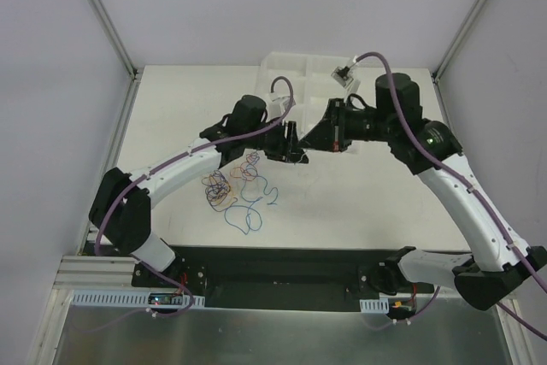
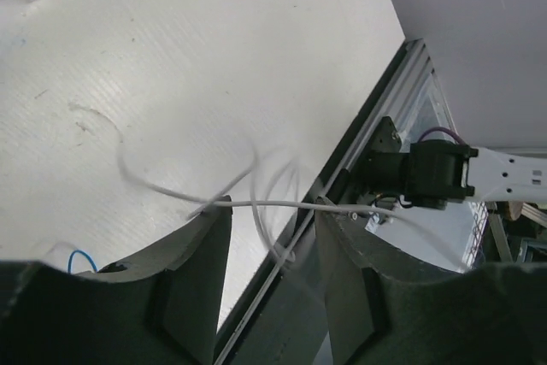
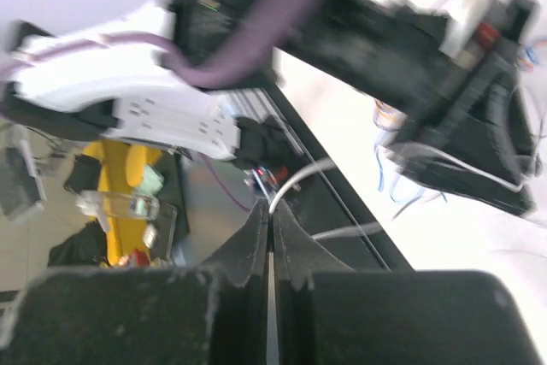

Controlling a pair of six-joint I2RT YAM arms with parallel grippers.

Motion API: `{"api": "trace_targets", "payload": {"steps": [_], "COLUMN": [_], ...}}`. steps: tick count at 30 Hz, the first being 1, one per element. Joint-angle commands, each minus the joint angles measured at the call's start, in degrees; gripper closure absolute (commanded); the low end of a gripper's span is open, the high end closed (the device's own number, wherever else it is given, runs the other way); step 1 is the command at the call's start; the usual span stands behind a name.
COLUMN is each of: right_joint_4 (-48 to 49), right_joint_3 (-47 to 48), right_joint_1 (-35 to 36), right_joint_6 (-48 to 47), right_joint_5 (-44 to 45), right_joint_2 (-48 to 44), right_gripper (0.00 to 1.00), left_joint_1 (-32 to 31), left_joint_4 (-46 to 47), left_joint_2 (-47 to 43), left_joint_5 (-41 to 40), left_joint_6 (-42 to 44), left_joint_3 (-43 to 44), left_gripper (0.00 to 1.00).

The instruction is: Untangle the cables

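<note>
Separating one thin white wire point(image 3: 301, 177): our right gripper point(image 3: 272, 221) clamps it, left gripper point(image 2: 273, 224) gapes w/ it btwn. Curly multicoloured cable tangle point(image 1: 224, 190) lies on table point(image 1: 367, 203) nearby; nxt we'd pull gently.

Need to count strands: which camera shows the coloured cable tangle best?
The top view: the whole tangle lies unblocked on the table. The left wrist shows only a blue loop; the right wrist, blurred blue strands.

The cables point(image 1: 232, 190) lie on the surface point(image 1: 367, 198), left of centre; just behind them a wire point(image 2: 273, 203) runs between left gripper point(image 1: 294, 155) and right gripper point(image 1: 311, 146); a tray point(image 1: 295, 70) sits farthest back.
</note>
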Motion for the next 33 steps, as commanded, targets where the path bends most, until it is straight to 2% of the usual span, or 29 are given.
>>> {"api": "trace_targets", "payload": {"steps": [1, 9, 13, 17, 20, 22, 25, 30, 33], "right_joint_4": [5.5, 5.0, 6.6, 11.3, 18.5, 24.0, 24.2, 24.3, 24.5], "right_joint_3": [14.1, 37.8, 44.2, 47.8, 49.2, 49.2, 48.0, 43.5, 43.6], "right_joint_1": [0.2, -0.6, -2.4, -7.0, -11.2, -13.1, -14.2, -17.4, -18.4], "right_joint_6": [7.8, 12.6, 15.2, 19.8, 27.7, 32.2, 32.8, 33.2, 32.9], "right_joint_5": [-3.5, -1.4, -1.3, -2.4, -4.3, -4.7, -4.7, -4.0, -4.0], "right_joint_2": [-1.7, 4.6, 7.2, 9.0, 10.4, 11.0, 11.8, 10.8, 11.5], "right_gripper": [1.00, 0.99, 1.00, 1.00, 1.00, 1.00, 1.00, 1.00, 1.00], "left_joint_1": [-0.3, 3.0, 5.5, 8.3, 9.6, 10.2, 10.4, 11.1, 11.8], "left_joint_4": [0.5, 0.2, 0.1, -0.2, -0.7, -1.0, -1.5, -5.8, -8.9], "left_joint_2": [4.2, 7.5, 5.2, 2.1, -0.6, -1.9, -4.2, -8.7, -11.2], "left_joint_5": [-2.8, -2.8, -3.4, -3.3, -3.9, -3.6, -1.8, -6.3, -9.3], "left_joint_6": [-0.8, -0.5, 0.0, 0.5, 1.1, 1.4, 1.6, 3.1, 3.8], "left_joint_3": [1.6, -0.9, -4.4, -8.4, -11.6, -12.9, -12.9, -11.8, -11.3], "left_gripper": [0.60, 0.73, 0.77, 0.78, 0.78, 0.77, 0.73, 0.55, 0.49]}}
